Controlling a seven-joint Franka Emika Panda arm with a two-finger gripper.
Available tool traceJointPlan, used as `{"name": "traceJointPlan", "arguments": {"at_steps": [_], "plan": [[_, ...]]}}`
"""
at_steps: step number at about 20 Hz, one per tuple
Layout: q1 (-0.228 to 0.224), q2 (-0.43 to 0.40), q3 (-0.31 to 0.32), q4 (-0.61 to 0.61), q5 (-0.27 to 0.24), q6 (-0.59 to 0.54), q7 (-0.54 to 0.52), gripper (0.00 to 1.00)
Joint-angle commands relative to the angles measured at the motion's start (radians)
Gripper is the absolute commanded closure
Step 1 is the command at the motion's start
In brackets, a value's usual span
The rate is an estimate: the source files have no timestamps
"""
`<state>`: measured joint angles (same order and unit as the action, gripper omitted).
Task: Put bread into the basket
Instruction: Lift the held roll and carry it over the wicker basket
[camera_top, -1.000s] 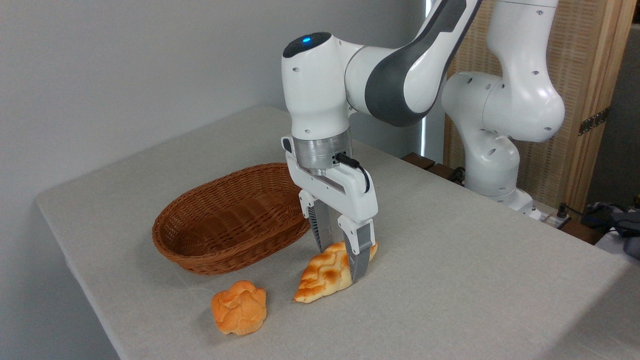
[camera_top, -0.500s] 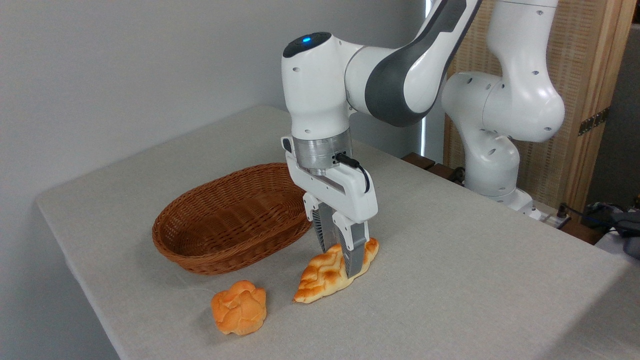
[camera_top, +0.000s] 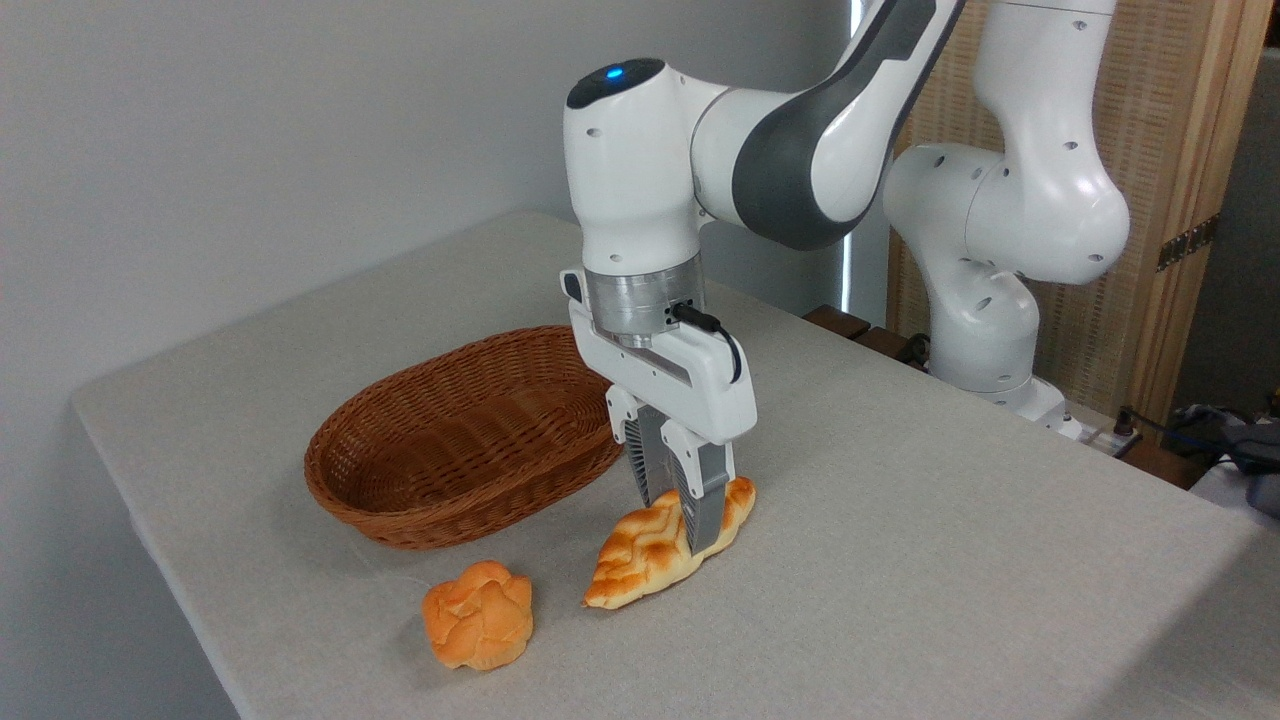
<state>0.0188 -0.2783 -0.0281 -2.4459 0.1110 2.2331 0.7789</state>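
Grey cloth covers the worktop (camera_top: 900, 560); nearest sits a round orange bun (camera_top: 478, 627), then the braided bread (camera_top: 645, 555) pinched in my end effector (camera_top: 682, 522), with the wicker basket (camera_top: 400, 490) just behind, well clear.

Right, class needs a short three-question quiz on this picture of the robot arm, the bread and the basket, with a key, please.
1. True or false: the basket already holds a loaf.
2. Which item is the end effector closed on?
A. the round bun
B. the long braided loaf
C. the basket rim
3. Fill in: the round bun lies on the table, to the ______ of the braided loaf in the picture.

Key:
1. False, the basket is empty.
2. B, the fingers pinch the loaf near its far end.
3. Left.
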Motion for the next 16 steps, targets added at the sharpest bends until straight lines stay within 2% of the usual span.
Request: {"name": "traceJointPlan", "arguments": {"at_steps": [1,2,10,12,16], "plan": [[0.000,-0.009,0.027,0.068,-0.005,-0.048,0.017,0.49],[0.000,-0.007,0.030,0.090,-0.010,-0.070,0.017,0.49],[-0.013,0.004,0.008,0.292,-0.155,-0.248,0.002,0.49],[-0.014,0.017,-0.051,0.326,-0.182,-0.268,-0.016,0.49],[-0.014,0.089,-0.162,0.390,-0.183,-0.265,-0.137,0.49]]}}
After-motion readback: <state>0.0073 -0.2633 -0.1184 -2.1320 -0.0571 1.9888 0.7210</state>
